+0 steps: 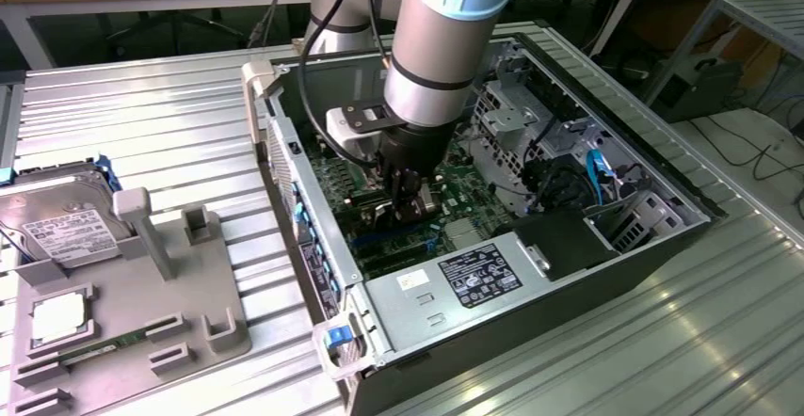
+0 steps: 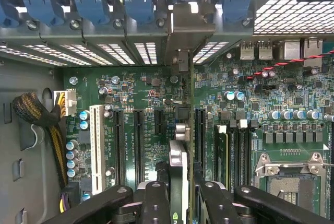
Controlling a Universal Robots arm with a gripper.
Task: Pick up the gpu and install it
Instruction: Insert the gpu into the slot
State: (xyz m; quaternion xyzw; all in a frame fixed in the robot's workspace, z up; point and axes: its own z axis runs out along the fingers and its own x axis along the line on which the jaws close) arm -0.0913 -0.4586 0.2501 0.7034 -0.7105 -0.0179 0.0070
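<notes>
Gpu [image 2: 180,145]: we hold it edge-on in the gripper [image 2: 180,195], fingers clamped on both faces, over the motherboard [image 2: 146,130] slots inside the case [image 1: 653,176]. We judge it stiff, light, fragile; grip the edges, sparing the fan.

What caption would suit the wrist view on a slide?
End effector holding the gpu edge-on above the motherboard slots, its metal bracket toward the case's rear wall.

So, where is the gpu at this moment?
The gpu stands on edge in the gripper inside the open computer case, above the motherboard's black expansion slots, its metal bracket toward the case's rear wall.
</notes>
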